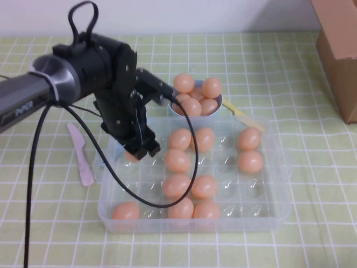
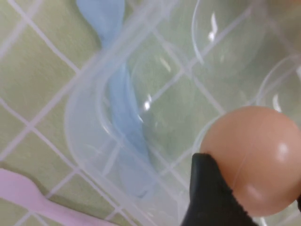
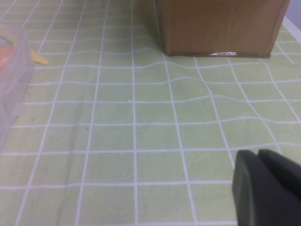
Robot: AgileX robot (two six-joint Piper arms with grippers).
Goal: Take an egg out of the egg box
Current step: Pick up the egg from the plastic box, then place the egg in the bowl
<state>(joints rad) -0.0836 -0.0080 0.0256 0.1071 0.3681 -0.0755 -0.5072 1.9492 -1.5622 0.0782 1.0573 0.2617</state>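
Left gripper (image 1: 139,152) down in left-centre of high view, inside egg box (image 1: 279,167) at its left cells — fingers clamped on egg (image 2: 254,160). Wrist view shows one dark finger (image 2: 207,193) pressed against shell, egg over clear cell, low in frame. I judge grasp made, lift next.

Other eggs fill middle cells; small bowl (image 1: 218,104) heaped with eggs behind box, upper centre — likely drop spot.

Pink knife (image 1: 81,153) on cloth, left of box.

Right gripper (image 3: 263,188) parked above green cloth, fingers together, cardboard box (image 3: 221,26) beyond.
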